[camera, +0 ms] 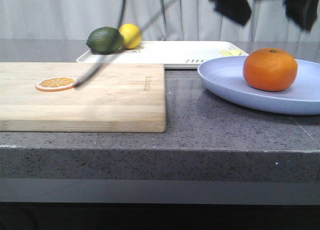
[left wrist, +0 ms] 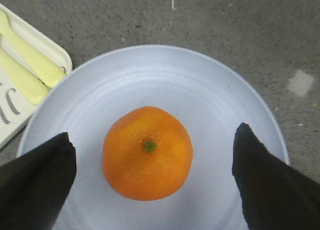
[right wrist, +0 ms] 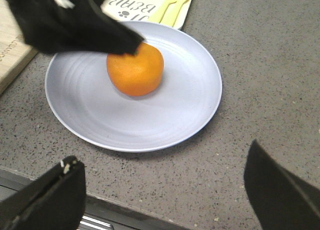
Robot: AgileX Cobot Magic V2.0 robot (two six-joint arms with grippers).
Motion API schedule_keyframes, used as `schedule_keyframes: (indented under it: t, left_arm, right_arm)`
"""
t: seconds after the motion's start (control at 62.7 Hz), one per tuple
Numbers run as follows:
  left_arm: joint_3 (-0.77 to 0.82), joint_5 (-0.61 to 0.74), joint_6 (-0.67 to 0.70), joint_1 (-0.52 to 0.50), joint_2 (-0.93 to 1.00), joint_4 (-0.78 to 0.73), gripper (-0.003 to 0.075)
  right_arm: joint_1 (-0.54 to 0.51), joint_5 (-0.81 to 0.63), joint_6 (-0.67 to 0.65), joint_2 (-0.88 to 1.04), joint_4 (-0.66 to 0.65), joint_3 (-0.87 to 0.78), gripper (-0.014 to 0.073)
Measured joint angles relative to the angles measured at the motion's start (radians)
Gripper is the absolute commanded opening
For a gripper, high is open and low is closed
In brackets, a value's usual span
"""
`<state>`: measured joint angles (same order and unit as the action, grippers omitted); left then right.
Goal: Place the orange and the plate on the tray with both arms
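Note:
The orange [camera: 270,69] sits in the middle of the lavender-blue plate [camera: 300,97] at the counter's right. The off-white tray [camera: 165,52] lies behind the plate, to its left. My left gripper [left wrist: 154,132] is open and hangs straight above the orange [left wrist: 147,152], one finger on each side, clear of it. My right gripper [right wrist: 162,157] is open and empty above the counter, at the plate's [right wrist: 195,105] near edge. The right wrist view shows a black left finger [right wrist: 95,27] over the orange [right wrist: 135,70]. Two dark gripper parts show at the front view's top.
A wooden cutting board [camera: 100,100] with an orange slice [camera: 56,83] fills the counter's left. An avocado [camera: 105,40] and a lemon [camera: 131,35] sit at the tray's far left. Pale yellow utensils [left wrist: 30,60] lie at the tray's corner nearest the plate. The counter's front edge [right wrist: 125,215] is just under my right gripper.

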<state>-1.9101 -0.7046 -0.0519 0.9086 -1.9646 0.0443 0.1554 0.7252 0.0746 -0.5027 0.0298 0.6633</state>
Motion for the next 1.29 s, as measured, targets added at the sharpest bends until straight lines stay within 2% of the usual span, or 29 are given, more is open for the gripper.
schedule_keyframes:
  t: [0.271, 0.846, 1.085, 1.292]
  left_arm:
    - [0.240, 0.006, 0.000, -0.064, 0.280, 0.000, 0.0621]
    - [0.913, 0.027, 0.000, -0.381, 1.002, -0.026, 0.0621]
    - [1.092, 0.025, 0.000, -0.431, 1.242, -0.028, 0.0621]
    - [1.149, 0.021, 0.000, -0.432, 1.339, -0.028, 0.0621]
  right_arm:
    - [0.000, 0.000, -0.004, 0.000, 0.000, 0.000, 0.0645]
    - [0.000, 0.000, -0.004, 0.000, 0.000, 0.000, 0.0645]
    - [0.000, 0.019, -0.006, 0.000, 0.000, 0.000, 0.0645]
    - [0.000, 0.049, -0.131, -0.052, 0.008, 0.002, 0.0645]
